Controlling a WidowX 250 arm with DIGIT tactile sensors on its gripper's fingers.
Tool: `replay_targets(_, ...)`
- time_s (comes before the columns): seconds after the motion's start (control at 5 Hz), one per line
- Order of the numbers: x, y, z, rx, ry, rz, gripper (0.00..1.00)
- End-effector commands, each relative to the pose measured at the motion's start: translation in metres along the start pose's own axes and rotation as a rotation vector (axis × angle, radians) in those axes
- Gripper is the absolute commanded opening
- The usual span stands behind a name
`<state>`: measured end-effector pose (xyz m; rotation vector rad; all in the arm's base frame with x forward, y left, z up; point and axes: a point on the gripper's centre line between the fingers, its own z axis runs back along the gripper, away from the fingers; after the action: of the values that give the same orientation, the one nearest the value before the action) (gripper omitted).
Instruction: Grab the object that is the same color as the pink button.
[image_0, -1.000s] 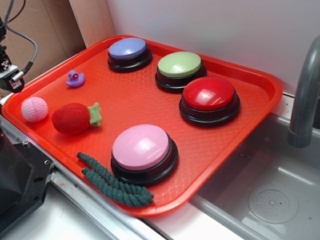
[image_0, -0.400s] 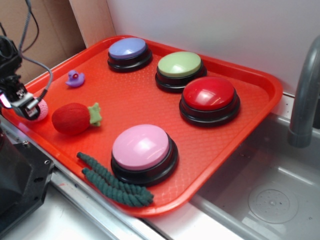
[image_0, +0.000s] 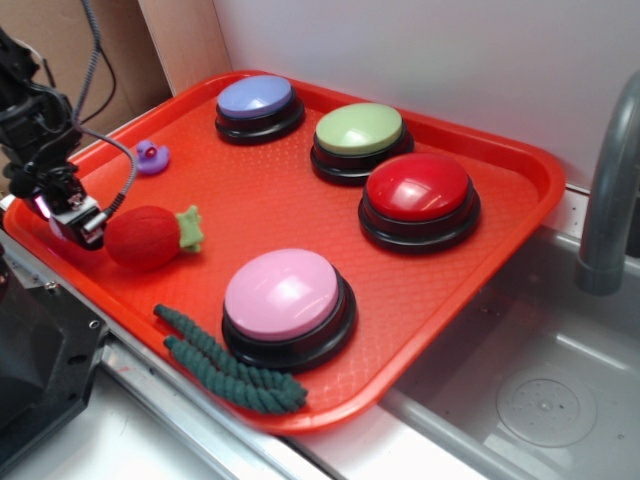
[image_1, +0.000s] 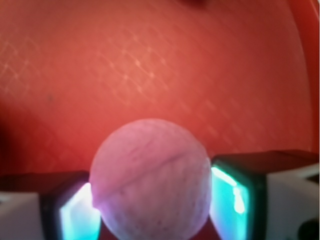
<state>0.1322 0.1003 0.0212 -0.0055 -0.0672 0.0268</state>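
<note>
The tray (image_0: 520, 170) is red with a raised rim and a fine textured floor. It sits beside a steel sink (image_0: 540, 390), with a grey faucet post (image_0: 610, 190) at the right.

Seven things lie on the tray apart from the ball. A lavender button (image_0: 258, 106) stands at the far left corner. A green button (image_0: 358, 140) stands just beside it along the far edge. A red button (image_0: 418, 200) stands near the green one, toward the right edge. The pink button (image_0: 286, 306) stands near the near edge, and a dark green braided rope (image_0: 228, 360) lies touching its base on the near side. A small purple duck (image_0: 150, 156) sits near the left edge.

A red knitted strawberry (image_0: 146, 236) with green leaves lies just beside the gripper (image_0: 72, 218), on its right. It is the closest thing to the ball. A cable loops from the arm down to the gripper.

The ball (image_1: 151, 181) is at the left edge of the tray. In the exterior view the gripper covers it. In the wrist view it is a round, pale pink, finely ribbed crocheted sphere with one seam line across it, matching the pink button's dome in colour.

The fingers (image_1: 235, 194) stand on either side of the ball, their lit pads close against its flanks. Whether they press it firmly cannot be told.
</note>
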Motion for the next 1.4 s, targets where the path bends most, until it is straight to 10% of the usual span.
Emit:
replay_targets(0.0,0.010,0.003,0.013,0.013,0.004,0.000,0.00)
replay_targets(0.6,0.037,-0.022,0.157,0.084,-0.089,0.034,0.00)
replay_targets(1.2,0.089,-0.091,0.168,0.095,-0.022,-0.126,0.00)
